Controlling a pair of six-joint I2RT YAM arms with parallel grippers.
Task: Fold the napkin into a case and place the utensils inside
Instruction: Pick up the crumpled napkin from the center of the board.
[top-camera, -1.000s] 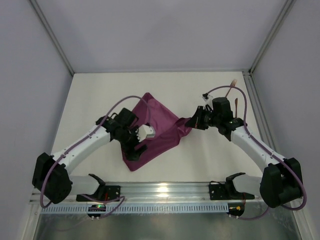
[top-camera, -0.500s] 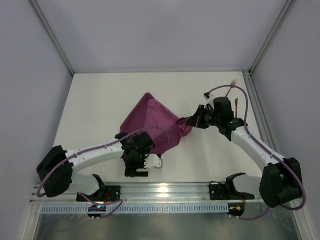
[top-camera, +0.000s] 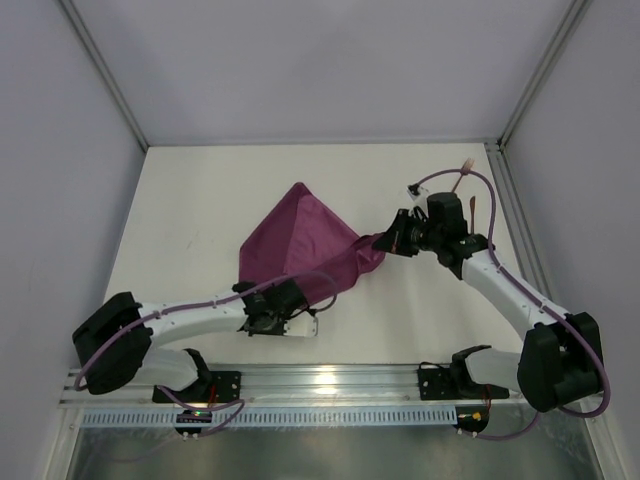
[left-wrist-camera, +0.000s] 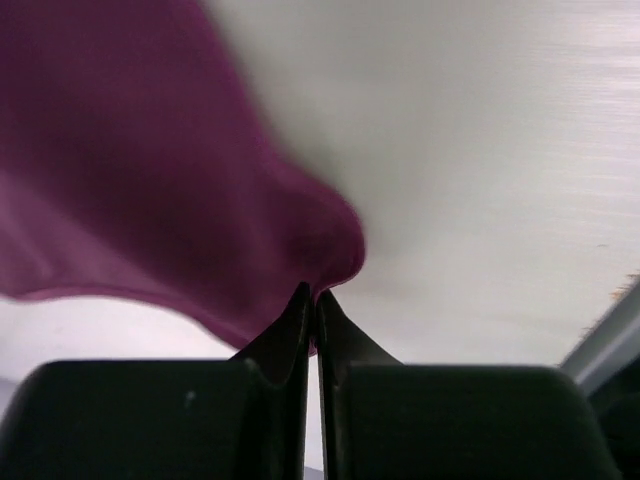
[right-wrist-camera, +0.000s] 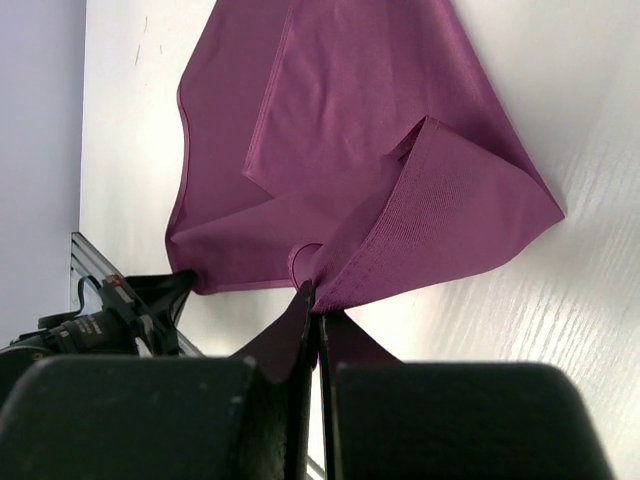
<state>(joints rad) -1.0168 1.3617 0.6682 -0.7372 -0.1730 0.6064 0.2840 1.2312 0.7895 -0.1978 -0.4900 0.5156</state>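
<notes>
Left gripper (left-wrist-camera: 312, 295) swings down and clamps the napkin's (top-camera: 300, 235) near edge; right gripper (right-wrist-camera: 316, 295) pinches the opposite corner, so folding is on, and next they carry the cloth over together

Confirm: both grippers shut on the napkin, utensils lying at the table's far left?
One thing is wrong. The utensils lie at the table's far right, not far left, as the top view shows. The rest stands: the left gripper and the right gripper are both shut on the napkin.
</notes>
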